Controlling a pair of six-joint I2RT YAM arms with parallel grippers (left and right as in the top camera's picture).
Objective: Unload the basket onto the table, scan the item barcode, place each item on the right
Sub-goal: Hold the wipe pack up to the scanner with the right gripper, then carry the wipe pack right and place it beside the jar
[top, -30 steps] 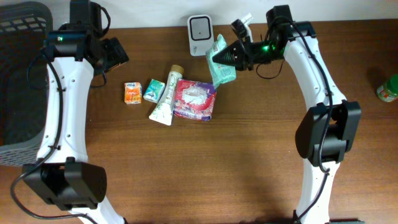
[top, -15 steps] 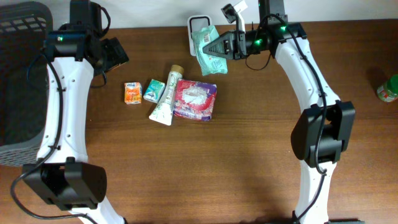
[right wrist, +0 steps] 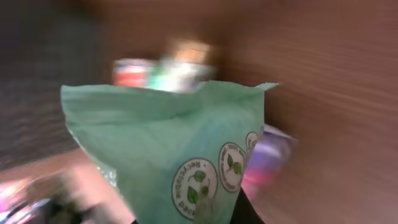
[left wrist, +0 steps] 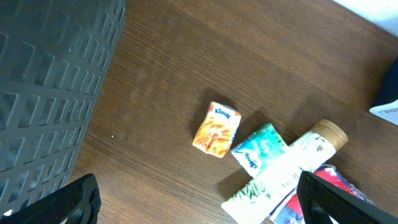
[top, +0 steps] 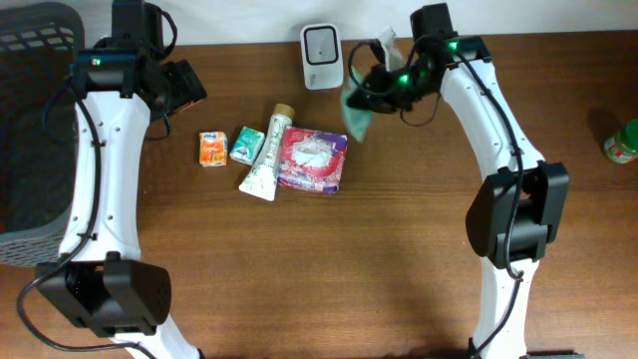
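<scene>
The item, a green packet [top: 357, 118] with leaf logos, hangs edge-on in the air just right of the white barcode scanner [top: 321, 43] at the table's back edge. My right gripper [top: 371, 90] is shut on the packet's lower end. In the blurred right wrist view the green packet [right wrist: 168, 143] fills the frame above the right gripper [right wrist: 193, 214]. No barcode shows on it. At the far left my left gripper [top: 189, 85] hovers open and holds nothing; the left wrist view shows the basket and the row of packs.
An orange tissue pack [top: 211, 149], a teal pack [top: 245, 144], a white tube [top: 265, 155] and a red packet [top: 313, 160] lie in a row left of centre. A dark basket [top: 30, 130] stands at the left edge, a green bottle [top: 622, 142] at the right edge.
My right arm swung the green packet left in front of the scanner, then back right and down, turning it edge-on. The left arm has not moved.
</scene>
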